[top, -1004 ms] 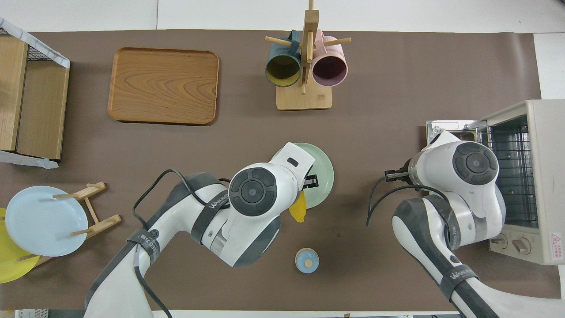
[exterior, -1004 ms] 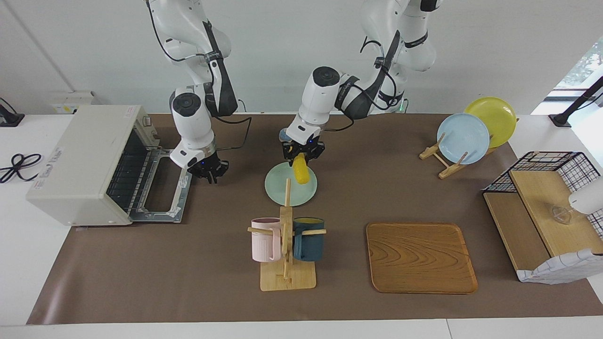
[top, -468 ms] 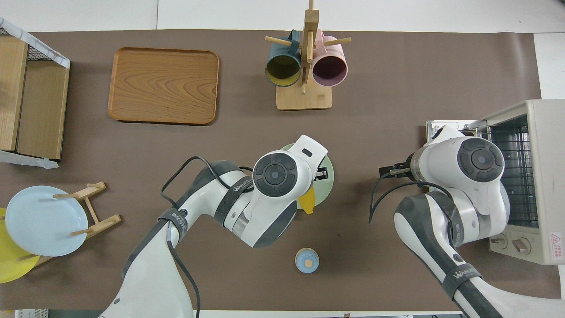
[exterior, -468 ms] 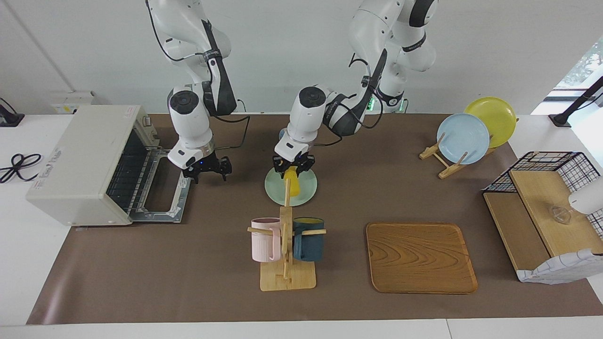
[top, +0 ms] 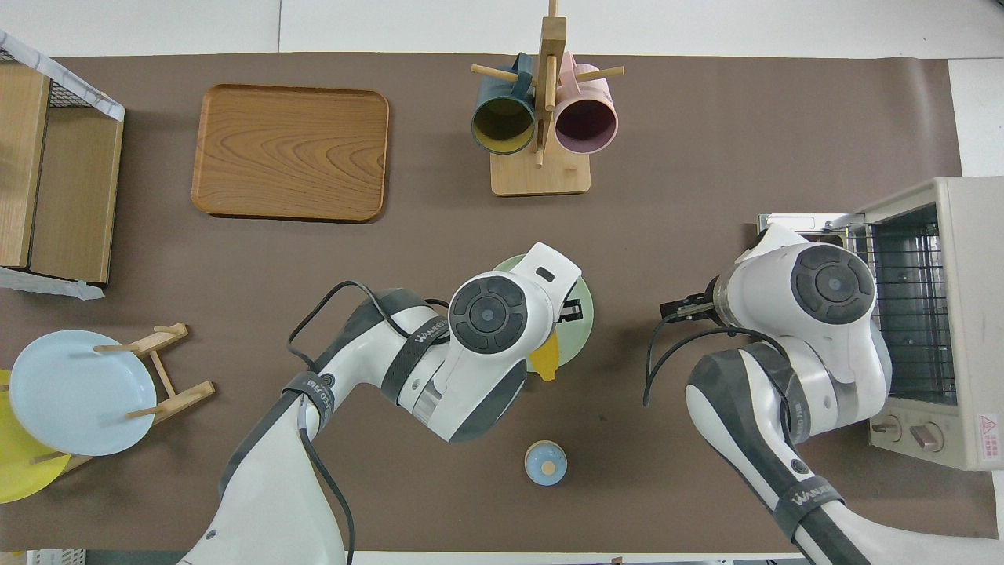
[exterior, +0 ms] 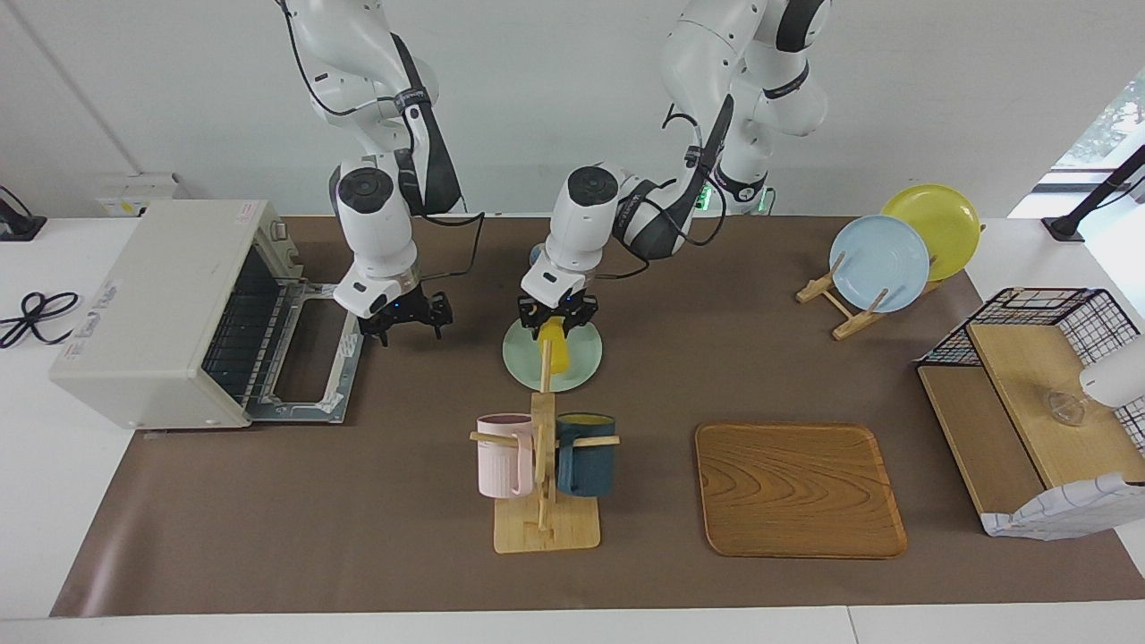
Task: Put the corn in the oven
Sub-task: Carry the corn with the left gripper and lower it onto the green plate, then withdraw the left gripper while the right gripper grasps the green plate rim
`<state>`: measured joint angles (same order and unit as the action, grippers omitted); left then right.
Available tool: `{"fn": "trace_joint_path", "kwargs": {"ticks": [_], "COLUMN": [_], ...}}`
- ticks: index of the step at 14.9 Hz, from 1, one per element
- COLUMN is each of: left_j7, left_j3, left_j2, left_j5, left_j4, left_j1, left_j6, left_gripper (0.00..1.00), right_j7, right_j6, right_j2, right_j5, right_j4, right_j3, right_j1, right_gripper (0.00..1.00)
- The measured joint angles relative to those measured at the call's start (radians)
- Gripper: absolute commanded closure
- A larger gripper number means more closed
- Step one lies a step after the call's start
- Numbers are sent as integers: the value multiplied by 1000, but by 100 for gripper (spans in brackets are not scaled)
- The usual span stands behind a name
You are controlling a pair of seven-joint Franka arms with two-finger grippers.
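The yellow corn (exterior: 557, 351) is in my left gripper (exterior: 557, 318), which is opening around its upper end over the pale green plate (exterior: 583, 362). The corn's tip pokes out from under the left wrist in the overhead view (top: 546, 364). I cannot tell whether its lower end touches the plate. The cream-white oven (exterior: 152, 304) stands at the right arm's end of the table, its door (exterior: 309, 368) folded down flat and its wire rack showing (top: 910, 306). My right gripper (exterior: 402, 317) is open and empty, between the oven door and the plate.
A wooden mug rack (exterior: 544, 465) with a pink and a dark blue mug stands farther from the robots than the plate. A wooden tray (exterior: 799, 490), a plate stand (exterior: 881, 259) and a shelf (exterior: 1029, 420) are toward the left arm's end. A small blue round object (top: 545, 462) lies nearer the robots.
The left gripper carried the corn a little toward the right arm's end and the corn is now lower. The right gripper opened and stayed near the oven door.
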<state>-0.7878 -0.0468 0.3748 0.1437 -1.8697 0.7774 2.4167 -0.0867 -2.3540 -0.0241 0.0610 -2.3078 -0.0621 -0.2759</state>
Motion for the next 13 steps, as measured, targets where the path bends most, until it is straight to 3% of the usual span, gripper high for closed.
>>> {"fn": "trace_joint_path", "kwargs": {"ticks": [5, 9, 13], "left_j7": [12, 29, 82], "left_j3": [12, 18, 26], "left_j2": [-11, -109, -243], "left_j5": [0, 0, 0], "left_j4": [0, 15, 42], "left_j1": [-10, -90, -223], "left_j6": [-3, -132, -322], "left_gripper": [0, 0, 0], "right_j7": [2, 2, -91], "right_j6": [4, 79, 293], "right_j2": [0, -2, -40], "right_j5": [-40, -73, -130], "right_j4": [14, 69, 276], "right_j3": [0, 0, 3], "right_j1": [-1, -1, -64], "right_gripper": [0, 0, 0]}}
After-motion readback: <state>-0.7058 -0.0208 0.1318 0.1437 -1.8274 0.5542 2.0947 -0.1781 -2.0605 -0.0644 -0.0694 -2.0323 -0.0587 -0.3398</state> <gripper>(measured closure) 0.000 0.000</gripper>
